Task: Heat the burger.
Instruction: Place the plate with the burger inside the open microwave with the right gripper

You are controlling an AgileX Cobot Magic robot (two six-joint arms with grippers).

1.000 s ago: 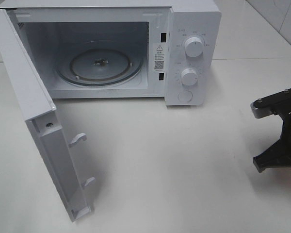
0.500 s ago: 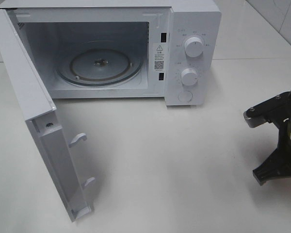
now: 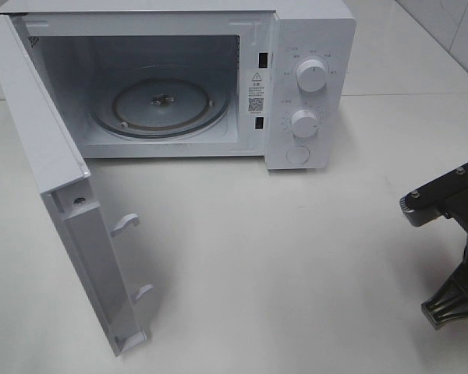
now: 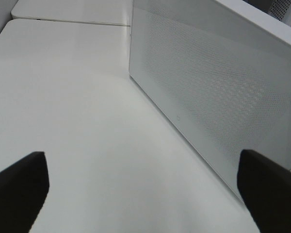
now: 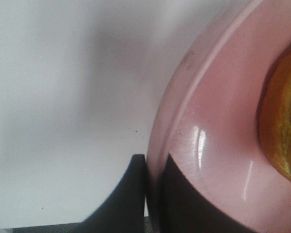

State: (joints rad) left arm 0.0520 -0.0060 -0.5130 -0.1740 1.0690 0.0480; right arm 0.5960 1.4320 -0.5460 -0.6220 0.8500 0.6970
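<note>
The burger (image 5: 281, 126) shows only in the right wrist view, as a golden-brown bun edge on a pink plate (image 5: 218, 121). My right gripper (image 5: 153, 165) is shut on the plate's rim, with one finger outside the rim and one on the plate. In the exterior high view only the right arm's black body (image 3: 456, 249) shows at the right edge; the plate and burger are out of that frame. My left gripper (image 4: 143, 174) is open and empty, beside the outer face of the microwave door (image 4: 208, 92).
A white microwave (image 3: 312, 47) stands at the back with its door (image 3: 62, 202) swung wide open to the left. Its glass turntable (image 3: 160, 105) holds nothing. Two knobs (image 3: 310, 75) are on its right panel. The white table (image 3: 281, 257) lies in front.
The right arm has shifted toward the front right edge of the exterior high view and sits lower in frame. The microwave and its door have not moved.
</note>
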